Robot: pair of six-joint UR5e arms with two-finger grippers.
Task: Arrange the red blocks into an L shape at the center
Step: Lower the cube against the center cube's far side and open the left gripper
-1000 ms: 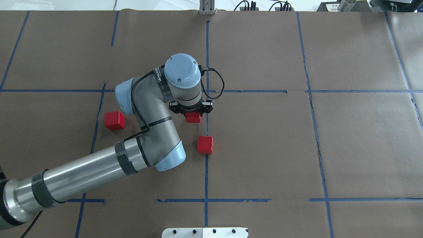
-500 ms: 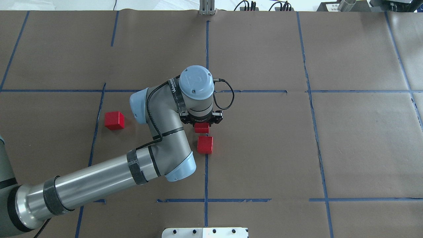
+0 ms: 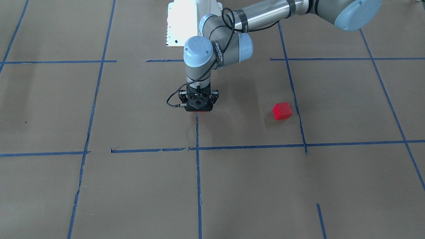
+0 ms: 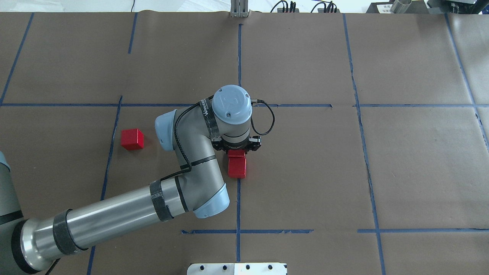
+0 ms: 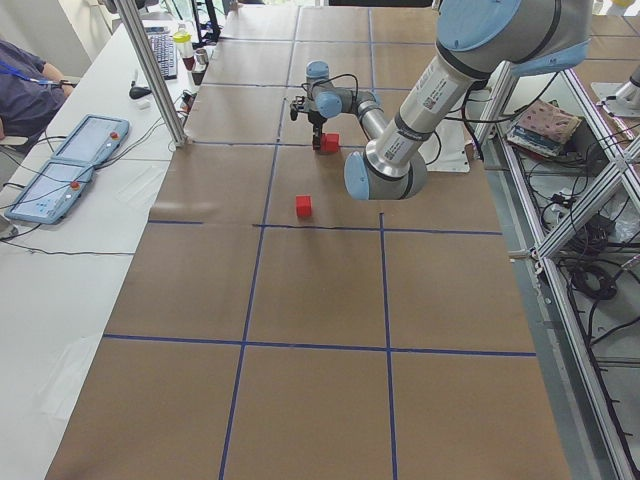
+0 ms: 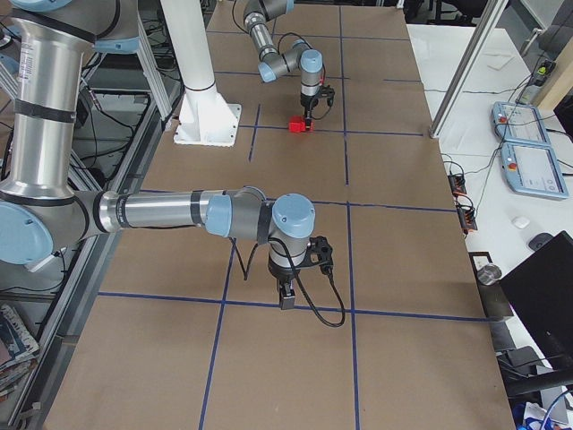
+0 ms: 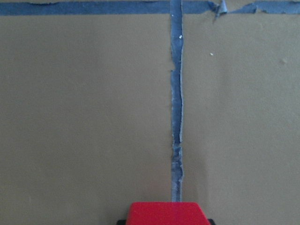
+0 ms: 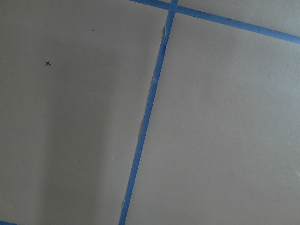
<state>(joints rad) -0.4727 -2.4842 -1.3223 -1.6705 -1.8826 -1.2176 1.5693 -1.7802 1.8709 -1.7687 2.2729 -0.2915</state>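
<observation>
My left gripper [image 4: 237, 151] points straight down over the centre tape line and is shut on a red block [image 4: 236, 154]. That block shows at the bottom edge of the left wrist view [image 7: 164, 213]. It sits right against the far side of a second red block [image 4: 237, 169] lying on the paper. The two look to be touching. The third red block [image 4: 132, 139] lies alone to the left, and it also shows in the front-facing view [image 3: 282, 111]. My right gripper [image 6: 286, 299] hangs well above the paper far from the blocks. I cannot tell if it is open.
Brown paper with a blue tape grid [image 4: 238, 198] covers the table. A white base plate [image 4: 237, 269] sits at the near edge and a metal post [image 4: 239, 8] at the far edge. Teach pendants [image 5: 60, 180] lie on a side table.
My left gripper has carried the red block toward the robot and slightly right, from apart from the centre block to right beside it. The other two blocks have not moved.
</observation>
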